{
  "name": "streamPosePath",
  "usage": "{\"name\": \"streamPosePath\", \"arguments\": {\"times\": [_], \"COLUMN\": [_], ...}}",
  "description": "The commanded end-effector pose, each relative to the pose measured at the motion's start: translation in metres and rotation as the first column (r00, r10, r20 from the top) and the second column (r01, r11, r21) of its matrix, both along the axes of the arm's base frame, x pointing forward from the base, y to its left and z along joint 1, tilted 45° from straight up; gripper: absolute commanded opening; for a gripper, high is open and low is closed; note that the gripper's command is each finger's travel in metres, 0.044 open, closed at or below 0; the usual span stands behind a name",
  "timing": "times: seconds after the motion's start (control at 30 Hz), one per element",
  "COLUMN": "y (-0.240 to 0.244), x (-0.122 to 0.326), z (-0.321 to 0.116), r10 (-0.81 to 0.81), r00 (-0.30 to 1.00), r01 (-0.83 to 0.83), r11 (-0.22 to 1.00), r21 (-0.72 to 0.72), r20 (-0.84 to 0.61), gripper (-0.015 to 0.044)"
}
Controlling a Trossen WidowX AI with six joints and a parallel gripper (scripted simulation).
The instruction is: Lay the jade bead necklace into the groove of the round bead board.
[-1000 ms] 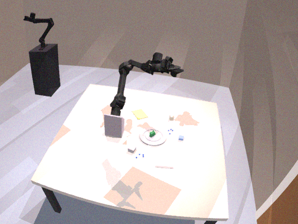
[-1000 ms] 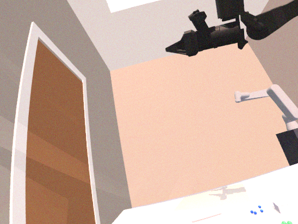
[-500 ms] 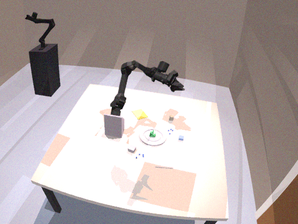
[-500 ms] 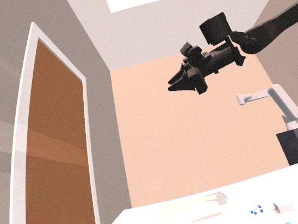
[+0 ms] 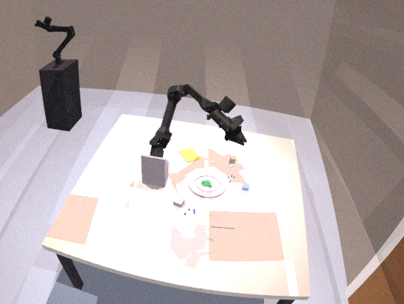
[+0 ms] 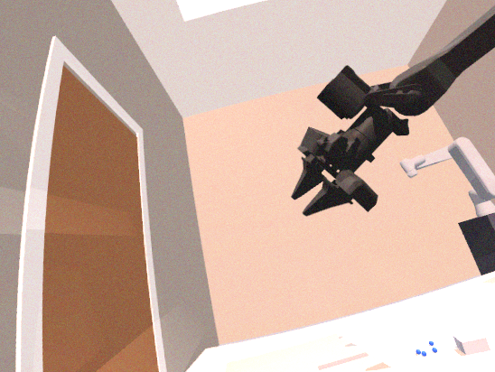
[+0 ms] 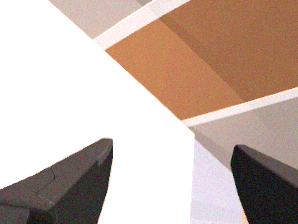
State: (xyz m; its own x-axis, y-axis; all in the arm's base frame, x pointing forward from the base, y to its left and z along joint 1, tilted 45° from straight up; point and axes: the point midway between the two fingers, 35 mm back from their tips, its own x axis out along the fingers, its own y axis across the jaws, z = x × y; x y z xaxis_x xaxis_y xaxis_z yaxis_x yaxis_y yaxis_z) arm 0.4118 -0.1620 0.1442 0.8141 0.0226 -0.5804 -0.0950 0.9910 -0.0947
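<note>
The jade bead necklace (image 5: 206,183), a small heap of round green beads, lies in the middle of the pale, ringed round bead board (image 5: 192,190), near the centre of the top view. The matte black gripper (image 5: 241,139) (image 6: 298,207) (image 7: 173,152), with tapered, wedge-like fingers, stands parted above the table (image 5: 122,254) (image 6: 280,340) (image 7: 65,100), holding nothing. Glare bleaches the tabletop; the board's groove is hard to make out, and the exterior view's lower edge leaves the necklace out.

Green necklace (image 5: 206,183), pale round board (image 5: 192,190), black claw (image 5: 238,138) (image 6: 300,206) (image 7: 173,152) (all dark), yellow square (image 5: 189,155)
</note>
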Motion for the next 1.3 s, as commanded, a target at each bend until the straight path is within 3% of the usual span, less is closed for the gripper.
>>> {"name": "streamPosePath", "arguments": {"times": [0.0, 0.67, 1.27], "y": [0.020, 0.122, 0.202], "x": [-0.006, -0.056, -0.131], "z": [-0.025, -0.111, -0.147], "r10": [0.086, 0.540, 0.847], "r00": [0.994, 0.783, 0.438], "r01": [-0.085, -0.500, -0.706], "r11": [0.996, 0.842, 0.532], "r21": [0.018, 0.203, 0.468], "r20": [-0.074, -0.310, -0.302], "gripper": [0.0250, 0.0250, 0.0250]}}
